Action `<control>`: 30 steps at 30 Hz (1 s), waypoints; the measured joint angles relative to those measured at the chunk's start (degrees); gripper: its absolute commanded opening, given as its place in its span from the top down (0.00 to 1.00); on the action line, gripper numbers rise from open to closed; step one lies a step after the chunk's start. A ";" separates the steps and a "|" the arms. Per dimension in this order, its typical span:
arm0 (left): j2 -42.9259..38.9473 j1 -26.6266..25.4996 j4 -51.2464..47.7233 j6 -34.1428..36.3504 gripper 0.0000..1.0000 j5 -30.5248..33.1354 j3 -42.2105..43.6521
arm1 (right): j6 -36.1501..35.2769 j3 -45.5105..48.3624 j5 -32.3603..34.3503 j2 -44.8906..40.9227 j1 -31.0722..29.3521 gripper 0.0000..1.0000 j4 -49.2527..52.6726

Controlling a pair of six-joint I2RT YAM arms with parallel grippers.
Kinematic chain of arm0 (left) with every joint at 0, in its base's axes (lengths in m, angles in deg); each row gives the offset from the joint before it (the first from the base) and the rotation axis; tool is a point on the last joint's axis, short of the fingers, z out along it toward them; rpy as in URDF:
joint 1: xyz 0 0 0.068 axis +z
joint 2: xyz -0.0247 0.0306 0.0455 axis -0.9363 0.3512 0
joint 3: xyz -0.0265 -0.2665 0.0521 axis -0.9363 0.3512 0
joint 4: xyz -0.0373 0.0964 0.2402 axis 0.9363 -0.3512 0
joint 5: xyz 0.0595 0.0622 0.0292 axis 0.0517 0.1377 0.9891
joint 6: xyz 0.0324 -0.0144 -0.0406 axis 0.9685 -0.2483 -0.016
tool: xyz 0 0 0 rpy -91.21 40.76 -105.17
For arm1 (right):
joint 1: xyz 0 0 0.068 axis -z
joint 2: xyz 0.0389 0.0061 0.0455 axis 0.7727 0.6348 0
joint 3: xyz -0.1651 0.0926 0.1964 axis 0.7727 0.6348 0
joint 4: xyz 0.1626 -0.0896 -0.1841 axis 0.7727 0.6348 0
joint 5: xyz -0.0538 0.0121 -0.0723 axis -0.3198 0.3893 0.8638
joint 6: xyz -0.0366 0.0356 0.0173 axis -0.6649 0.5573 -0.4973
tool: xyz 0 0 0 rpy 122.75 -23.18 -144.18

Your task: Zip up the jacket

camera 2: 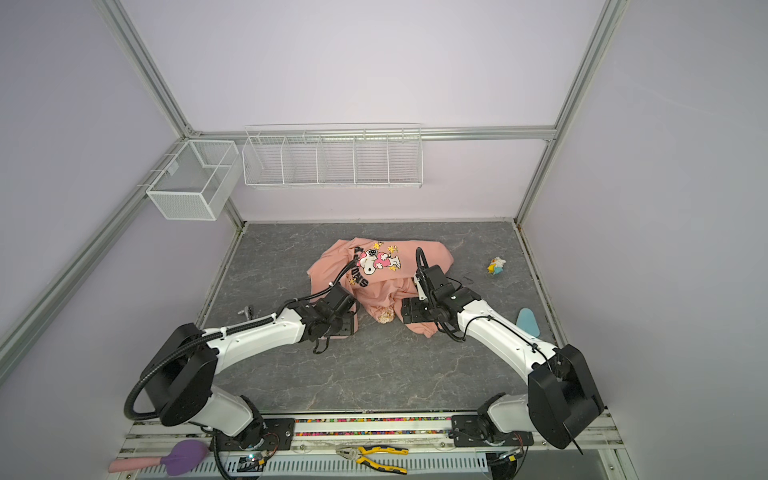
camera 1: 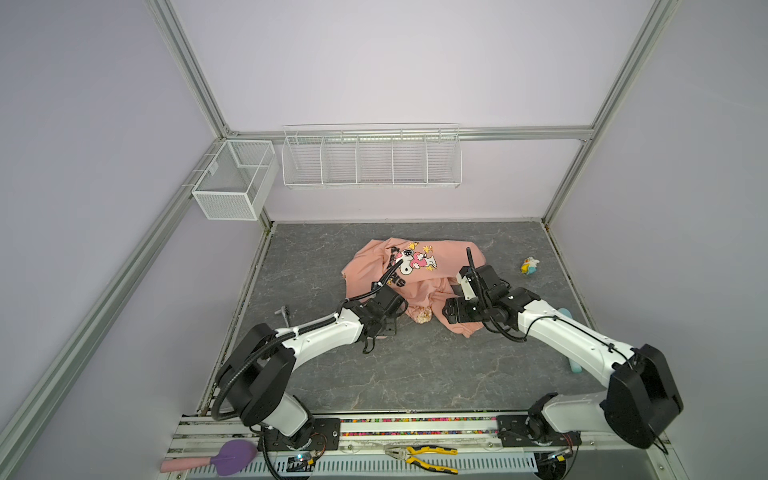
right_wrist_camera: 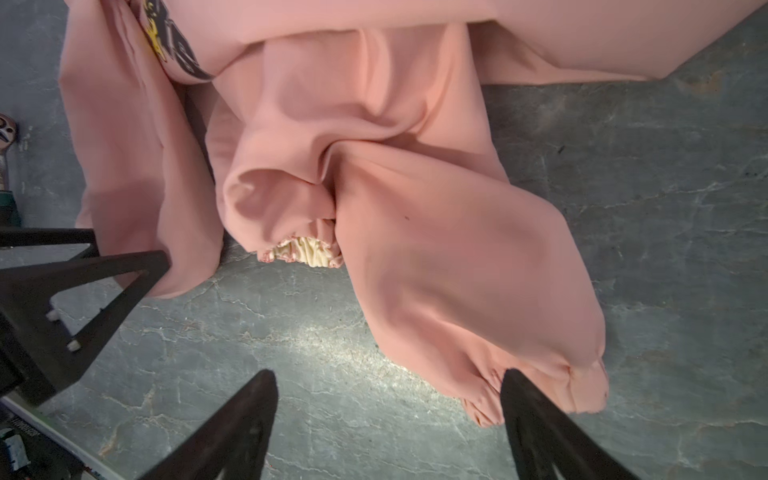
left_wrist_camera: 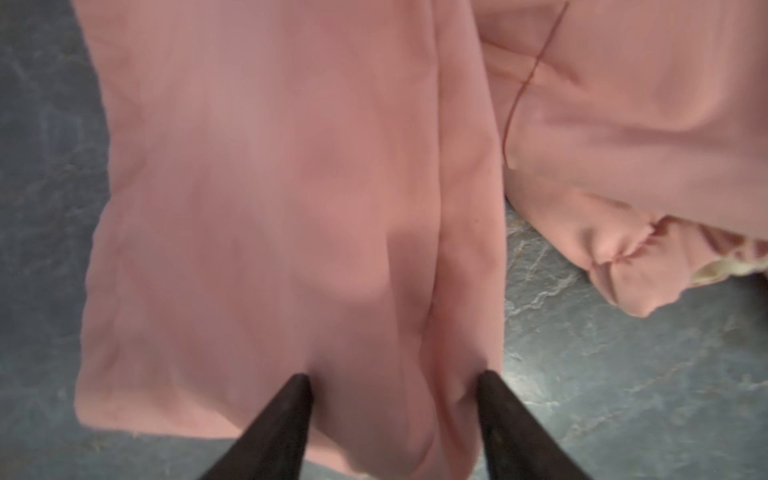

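In both top views the jacket (camera 1: pixel 453 253) lay crumpled near the middle of the grey tabletop (camera 1: pixel 415 374). It was back side up, so the cartoon dog print (camera 1: pixel 415 262) faced the camera and no zipper showed anywhere. My read: no zipping yet, this was the sort-out-the-garment stage. The left arm (camera 1: pixel 320 336) hung over the near left edge of the fabric and the right arm (camera 1: pixel 561 332) over the near right fold. One on each side made sense for spreading or flipping the thing.

Over to the left wrist view. The left claw (left_wrist_camera: pixel 395 376) stood partly spread, its fingertips (left_wrist_camera: pixel 291 399) pressed into the pink cloth with a ridge of it bunched between them. The jaws were apart with fabric in the gap, so I couldn't call it a firm pinch.

Then the right wrist view. The right claw (right_wrist_camera: pixel 388 374) was spread wide and held nothing, with bare tabletop between the tips. One tip sat right at the gathered sleeve cuff (right_wrist_camera: pixel 582 390), touching or nearly so. A second cuff showed its cream lining (right_wrist_camera: pixel 303 253) further in, and the left claw's black frame sat beside the cloth.

I judged the front had to come up and lie flat before any slider could be found. The loose sleeves risked tangling under the body on the turn.
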 measured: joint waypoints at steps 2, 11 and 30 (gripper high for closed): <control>1.42 -0.02 -0.42 0.20 0.72 -0.07 -1.09 | 0.13 0.35 0.46 0.00 0.00 0.13 0.00; 1.51 -0.02 -1.14 2.43 1.00 -0.76 -4.81 | 0.70 0.61 0.83 0.00 -0.15 0.17 -0.07; -16.41 0.00 -6.71 10.73 1.00 -0.42 -18.01 | 2.93 -3.21 1.22 2.93 -0.42 0.19 0.63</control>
